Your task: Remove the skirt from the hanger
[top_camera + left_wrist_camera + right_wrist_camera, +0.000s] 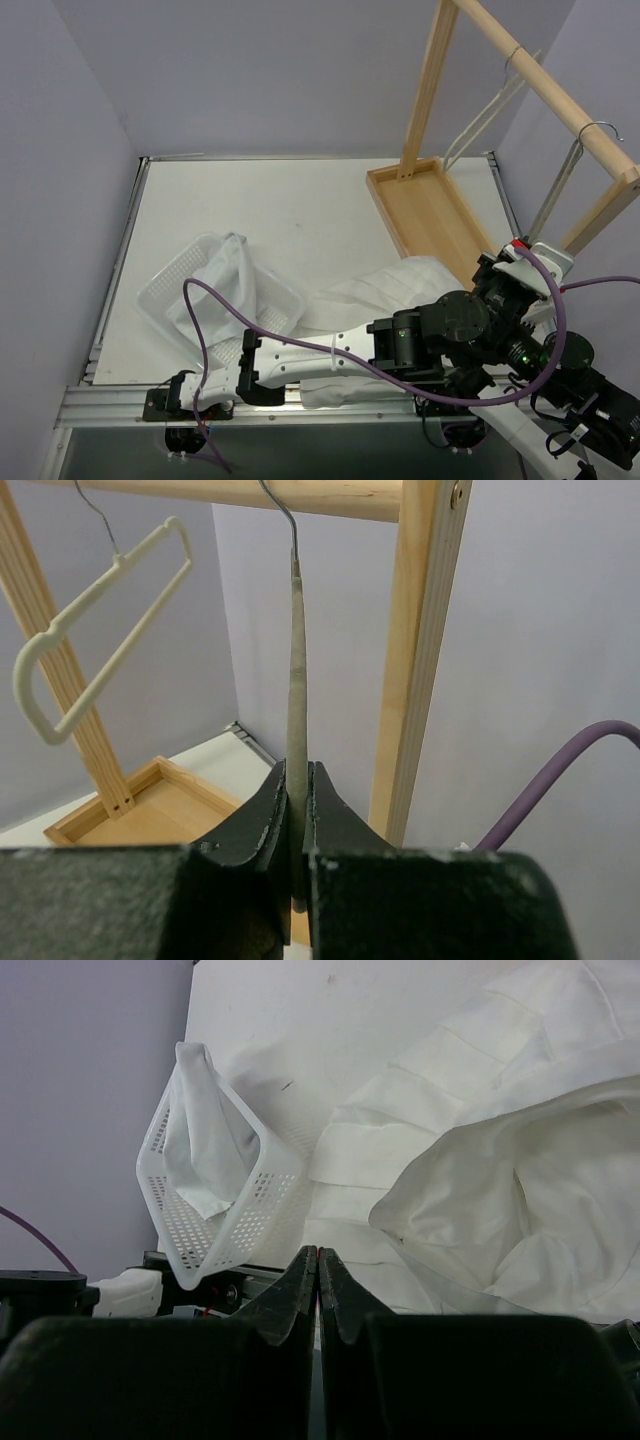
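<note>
The left jaws are pressed shut on the lower edge of the grey hanger (pixel 297 680), pinching its thin frame between them. The right jaws are pressed together on nothing, held well above the near side of the table (pixel 280 200).

At the far right of the table stands the wooden rack (pixel 540 75), its post set in a shallow tray base (pixel 430 215). The skirt (pixel 480 1160) lies in a loose white heap on the table, between the tray base and the arms' mounts, touching no hanger. Just left of it a white perforated basket (pixel 170 285) sits tilted, with a white cloth (pixel 205 1130) draped inside; what that cloth is, I cannot tell. The grey hanger is hooked over the rack's rail and looks bare in the left wrist view, with no fabric on it. A white hanger (pixel 100 630), also bare, hangs further along the same rail.

Judging by how things lie, the main work is done: the skirt is off the hanger and down on the table. What seems left is small: releasing the grey hanger and drawing the left arm away from the rack.
</note>
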